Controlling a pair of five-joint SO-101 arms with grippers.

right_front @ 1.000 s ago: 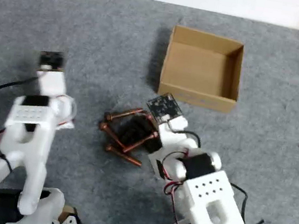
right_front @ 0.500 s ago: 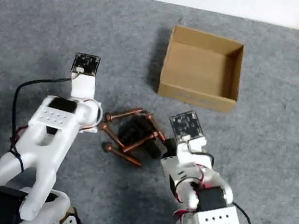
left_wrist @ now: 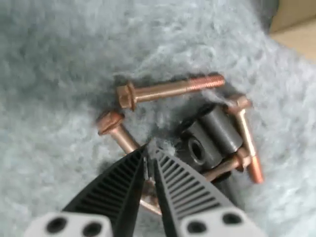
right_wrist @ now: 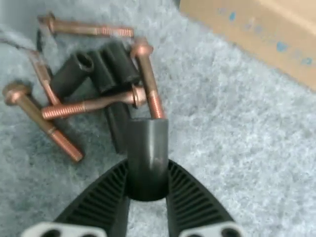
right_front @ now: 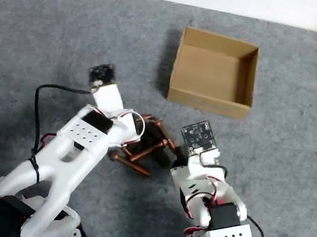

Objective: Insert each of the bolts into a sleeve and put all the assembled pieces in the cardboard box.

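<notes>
Several copper bolts (left_wrist: 168, 90) and black sleeves (left_wrist: 210, 133) lie in a loose pile on the grey felt, seen from above as a cluster (right_front: 150, 142). My left gripper (left_wrist: 150, 152) is shut, its tips just above the pile beside a bolt head (left_wrist: 109, 122), with nothing visibly between the fingers. My right gripper (right_wrist: 146, 167) is shut on a black sleeve (right_wrist: 148, 138), held at the pile's edge closest to the right arm, its far end pointing at the bolts (right_wrist: 89, 107). The cardboard box (right_front: 213, 73) stands behind the pile with nothing inside.
Grey felt covers the table. The box wall (right_wrist: 256, 34) rises just beyond the pile on the right arm's side. The left arm's body (right_front: 77, 142) covers part of the pile in the high view. Open felt lies to the far left and right.
My left arm has swung right from the open felt to over the pile. My right arm has moved only slightly to the right, the sleeve in its fingers.
</notes>
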